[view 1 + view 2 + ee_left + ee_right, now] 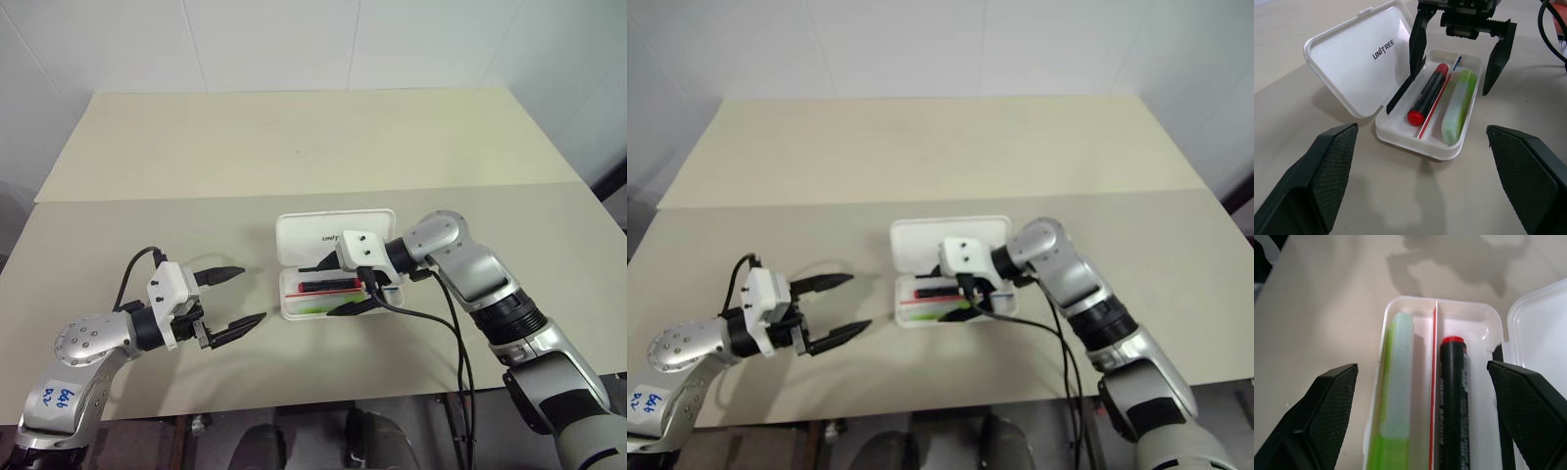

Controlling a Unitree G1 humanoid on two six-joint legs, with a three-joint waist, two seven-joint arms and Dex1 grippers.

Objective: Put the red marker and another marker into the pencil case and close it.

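The white pencil case [1359, 58] lies open on the table, its lid tipped back at a slant. In its tray lie the red marker [1427, 95] with a black barrel section and the light green highlighter [1457, 107], with a thin red stick [1432, 115] between them. My right gripper [315, 291] hovers open over the tray. One finger stands at the hinge side by the red marker and the other outside the front wall, with nothing held. To the left of the case, my left gripper [252, 293] is open and empty, pointing at the case.
The case sits near the middle of a beige table [294, 157] whose front edge runs just below my arms. Black cables [446, 333] hang from my right wrist over the table. Bare tabletop stretches behind the case to a white wall.
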